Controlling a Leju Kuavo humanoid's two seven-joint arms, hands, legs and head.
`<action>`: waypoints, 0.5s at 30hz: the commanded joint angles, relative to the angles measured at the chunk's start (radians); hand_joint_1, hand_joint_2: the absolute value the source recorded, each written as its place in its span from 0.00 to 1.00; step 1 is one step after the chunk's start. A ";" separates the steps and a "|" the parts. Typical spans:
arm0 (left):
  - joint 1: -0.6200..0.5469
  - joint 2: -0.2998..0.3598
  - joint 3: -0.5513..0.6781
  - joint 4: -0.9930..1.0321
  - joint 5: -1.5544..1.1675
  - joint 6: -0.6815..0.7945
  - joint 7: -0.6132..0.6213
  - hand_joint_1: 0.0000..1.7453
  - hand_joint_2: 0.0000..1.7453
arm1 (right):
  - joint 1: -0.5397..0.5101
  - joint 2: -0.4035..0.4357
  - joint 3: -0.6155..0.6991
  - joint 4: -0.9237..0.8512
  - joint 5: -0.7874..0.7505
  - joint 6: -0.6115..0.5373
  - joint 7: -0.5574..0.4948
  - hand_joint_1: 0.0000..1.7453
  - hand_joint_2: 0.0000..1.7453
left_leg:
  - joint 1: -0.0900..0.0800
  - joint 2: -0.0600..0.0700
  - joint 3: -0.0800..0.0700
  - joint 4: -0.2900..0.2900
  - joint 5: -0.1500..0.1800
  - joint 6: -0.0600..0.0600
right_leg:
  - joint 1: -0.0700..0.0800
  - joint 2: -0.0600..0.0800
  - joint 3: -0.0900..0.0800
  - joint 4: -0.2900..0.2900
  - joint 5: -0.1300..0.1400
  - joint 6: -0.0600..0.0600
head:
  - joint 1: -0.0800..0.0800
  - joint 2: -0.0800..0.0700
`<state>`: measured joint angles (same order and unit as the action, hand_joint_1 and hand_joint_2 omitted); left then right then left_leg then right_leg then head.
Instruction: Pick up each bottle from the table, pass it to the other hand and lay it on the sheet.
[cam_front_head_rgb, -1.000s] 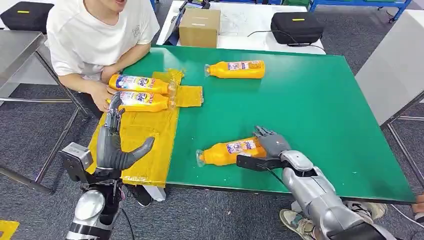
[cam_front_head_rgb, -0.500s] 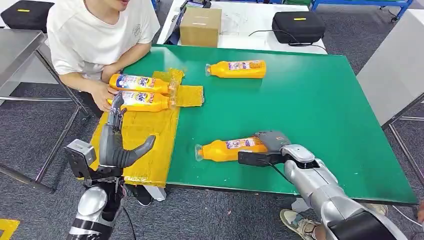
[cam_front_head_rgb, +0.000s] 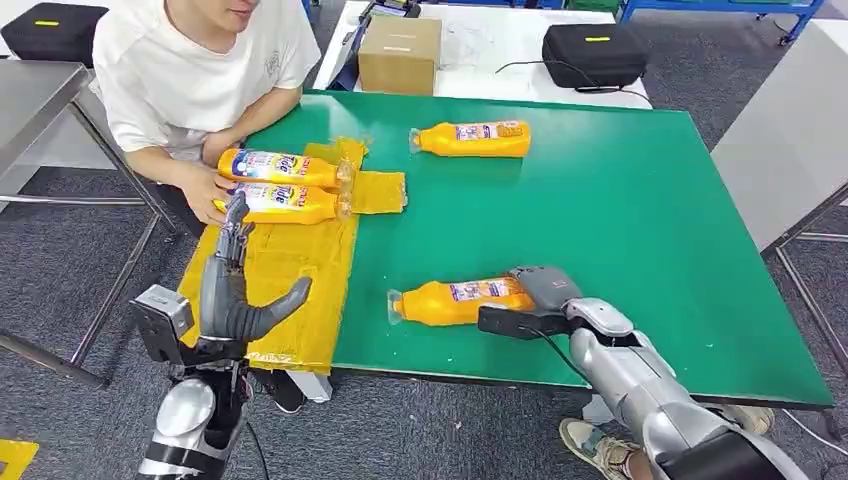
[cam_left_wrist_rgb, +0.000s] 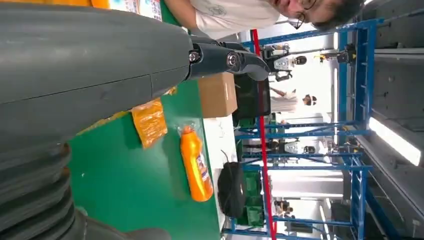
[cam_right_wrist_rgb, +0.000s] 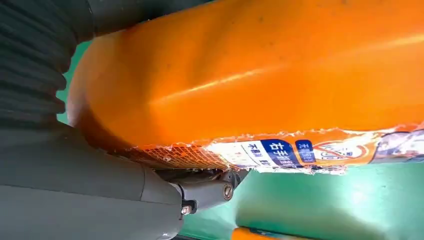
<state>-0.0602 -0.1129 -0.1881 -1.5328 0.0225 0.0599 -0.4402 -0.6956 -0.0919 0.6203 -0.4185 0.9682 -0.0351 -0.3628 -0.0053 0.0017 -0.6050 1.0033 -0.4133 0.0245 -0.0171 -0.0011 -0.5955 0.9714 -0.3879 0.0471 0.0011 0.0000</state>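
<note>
Orange bottle (cam_front_head_rgb: 460, 298) gripped at its base by the right hand (cam_front_head_rgb: 541, 289), lying on the green desk (cam_front_head_rgb: 640, 220).
Left hand (cam_front_head_rgb: 232, 290) hovers empty over the yellow sheet (cam_front_head_rgb: 300, 270), fingers (cam_front_head_rgb: 234, 230) spread.

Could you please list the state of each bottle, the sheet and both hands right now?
near bottle: lying on its side, gripped at its base by the right hand
far bottle: lying on the table, untouched
two bottles: lying on the sheet
yellow sheet: spread flat
left hand: open, empty
</note>
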 joint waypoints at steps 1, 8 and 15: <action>0.014 0.009 -0.011 0.024 -0.006 -0.008 0.003 0.00 1.00 | 0.145 0.025 -0.098 -0.007 -0.138 0.006 -0.082 1.00 1.00 | 0.002 -0.002 0.003 -0.002 0.000 -0.001 | 0.002 -0.002 0.005 -0.002 -0.001 -0.002 | 0.000 0.000; 0.111 -0.013 0.012 0.019 0.115 -0.200 -0.018 0.00 1.00 | 0.424 0.131 -0.317 -0.406 -0.460 -0.066 -0.211 1.00 1.00 | 0.003 0.001 0.007 -0.003 -0.004 -0.003 | 0.003 0.002 0.008 -0.003 -0.002 -0.002 | 0.001 0.000; 0.145 -0.081 0.062 0.067 -0.031 -0.005 -0.062 0.00 1.00 | 0.628 0.274 -0.501 -0.819 -0.835 0.065 -0.263 1.00 1.00 | 0.003 -0.002 -0.004 0.001 -0.005 -0.004 | 0.003 -0.001 -0.001 0.002 -0.005 -0.002 | 0.000 0.000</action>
<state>0.0697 -0.1393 -0.1850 -1.5396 0.2147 -0.1784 -0.4780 -0.2819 0.0306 0.3436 -0.8078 0.3396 -0.0563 -0.6112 -0.0030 -0.0016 -0.6110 1.0030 -0.4148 0.0232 -0.0149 -0.0018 -0.5981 0.9718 -0.3910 0.0471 0.0015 0.0000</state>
